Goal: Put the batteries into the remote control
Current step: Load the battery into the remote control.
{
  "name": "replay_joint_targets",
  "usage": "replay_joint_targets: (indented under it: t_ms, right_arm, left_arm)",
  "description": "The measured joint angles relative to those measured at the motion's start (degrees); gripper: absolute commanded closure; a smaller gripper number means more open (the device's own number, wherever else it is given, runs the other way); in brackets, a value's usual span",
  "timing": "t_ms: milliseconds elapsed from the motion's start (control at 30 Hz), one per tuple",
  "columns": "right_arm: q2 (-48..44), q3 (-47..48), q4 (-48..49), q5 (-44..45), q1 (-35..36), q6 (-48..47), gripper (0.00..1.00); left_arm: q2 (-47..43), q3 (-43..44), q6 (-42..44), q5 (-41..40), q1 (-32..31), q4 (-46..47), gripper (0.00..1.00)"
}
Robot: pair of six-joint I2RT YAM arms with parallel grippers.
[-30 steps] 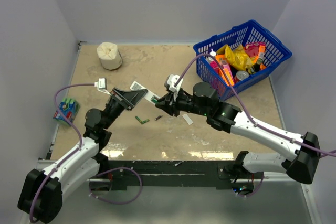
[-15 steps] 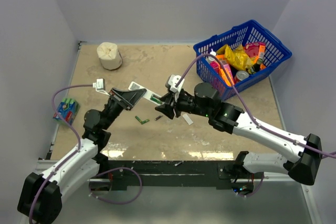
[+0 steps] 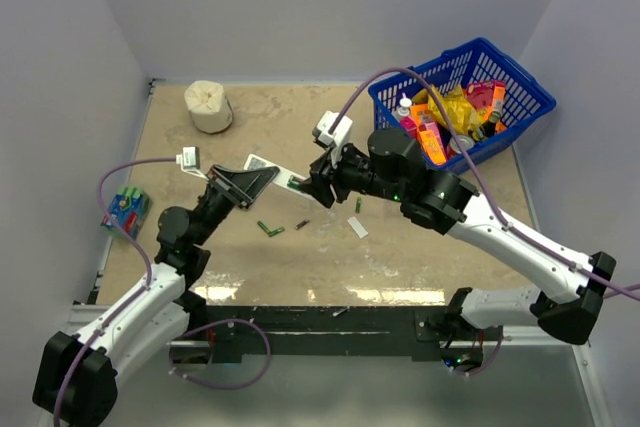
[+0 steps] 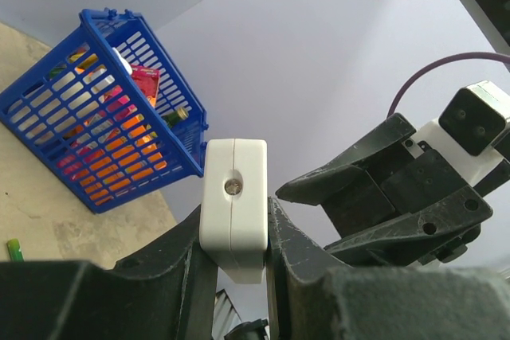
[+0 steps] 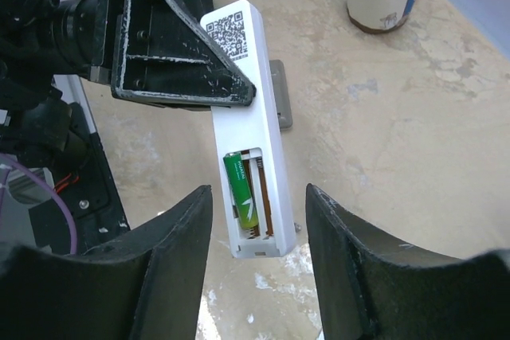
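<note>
My left gripper (image 4: 237, 219) is shut on one end of the white remote control (image 3: 272, 173), holding it off the table with its back up. The open battery bay faces the right wrist camera on the remote control (image 5: 243, 77), and one green battery (image 5: 241, 191) lies in its left slot; the other slot looks bare. The right gripper (image 5: 256, 197) hangs open just past the remote's free end, with its fingers either side and touching nothing. On the table below lie three loose green batteries (image 3: 270, 229) and a dark battery (image 3: 301, 224).
A small white flat piece (image 3: 357, 227), perhaps the cover, lies on the table right of the loose cells. A blue basket (image 3: 520, 92) of packets stands at the back right. A white roll (image 3: 208, 105) is at the back left and a wrapped green battery pack (image 3: 125, 209) at the left edge.
The right gripper has opened and drawn back and up from the remote's end. The left arm and the remote have stayed still.
</note>
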Motion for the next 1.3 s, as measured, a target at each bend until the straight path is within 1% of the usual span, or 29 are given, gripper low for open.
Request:
replay_joint_targets:
  t_ms: [67, 200, 267, 733, 933, 1133, 1233, 1300]
  right_arm:
    - [1.2, 1.6, -1.8, 0.0, 0.0, -0.2, 0.54]
    - [4.2, 4.5, -4.8, -0.4, 0.0, -1.0, 0.64]
    - [5.3, 5.5, -6.3, -1.2, 0.0, -1.4, 0.64]
    - [9.1, 10.6, -9.9, -3.5, -0.1, -3.1, 0.65]
    - [10.2, 10.7, -11.1, -4.7, -0.1, -3.4, 0.65]
    - [10.3, 10.7, -12.1, -4.8, -0.1, -3.5, 0.68]
    - [10.3, 10.7, -12.1, -4.8, -0.1, -3.5, 0.67]
    - [10.3, 10.7, -12.1, -4.8, -0.1, -3.4, 0.63]
  left_arm:
    - [0.5, 0.6, 0.0, 0.3, 0.0, -0.2, 1.00]
    - [1.0, 1.4, 0.0, 1.0, 0.0, -1.3, 1.00]
    - [1.1, 1.8, 0.0, 1.2, 0.0, -2.3, 1.00]
    - [2.1, 4.2, 0.4, 2.4, 0.0, -6.4, 1.00]
    - [2.8, 4.7, 0.5, 2.4, 0.0, -6.8, 1.00]
    - [2.9, 4.9, 0.7, 2.4, 0.0, -6.8, 1.00]
    - [3.0, 4.9, 0.7, 2.5, 0.0, -6.8, 1.00]
    - [3.1, 4.9, 0.7, 2.5, 0.0, -6.8, 1.00]
